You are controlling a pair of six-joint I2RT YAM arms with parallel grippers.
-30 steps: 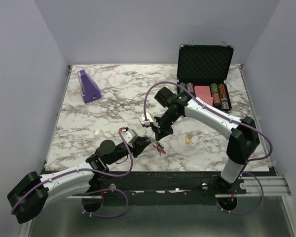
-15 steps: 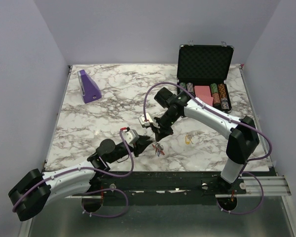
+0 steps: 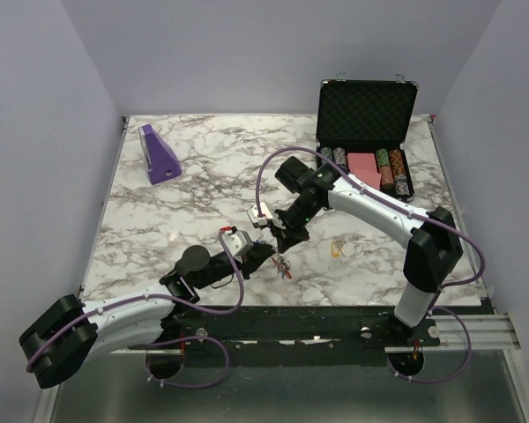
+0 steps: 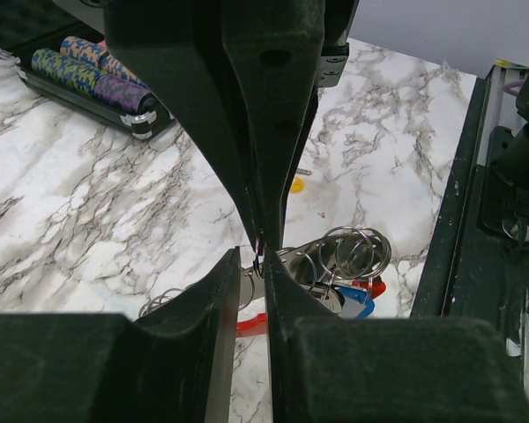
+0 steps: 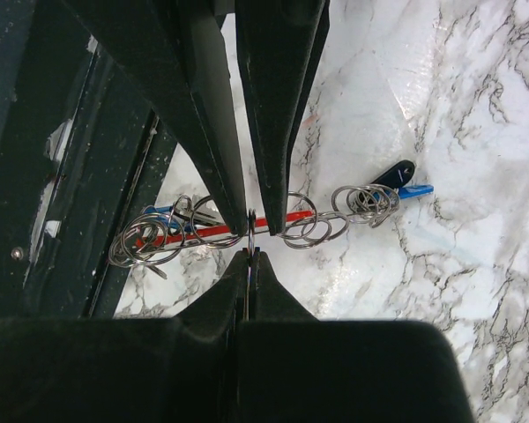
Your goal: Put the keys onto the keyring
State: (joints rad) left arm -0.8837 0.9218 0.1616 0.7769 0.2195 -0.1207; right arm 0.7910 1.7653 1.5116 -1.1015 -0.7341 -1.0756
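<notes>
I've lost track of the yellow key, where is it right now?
In the top view the yellow key lies on the marble table, right of the keyring and nearer the front edge than the poker chip case.

Keyring [image 3: 283, 264] at table's [image 3: 203, 176] front edge; chip case [image 3: 367, 110] back right.

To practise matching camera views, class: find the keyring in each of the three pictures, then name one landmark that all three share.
Top view: the keyring is a small bunch just below the picture's centre.
Left wrist view: the keyring lies right of centre, in the lower half.
Right wrist view: the keyring stretches across the middle, left to right.
Shared landmark: the marble table, which lies under it in all three.
</notes>
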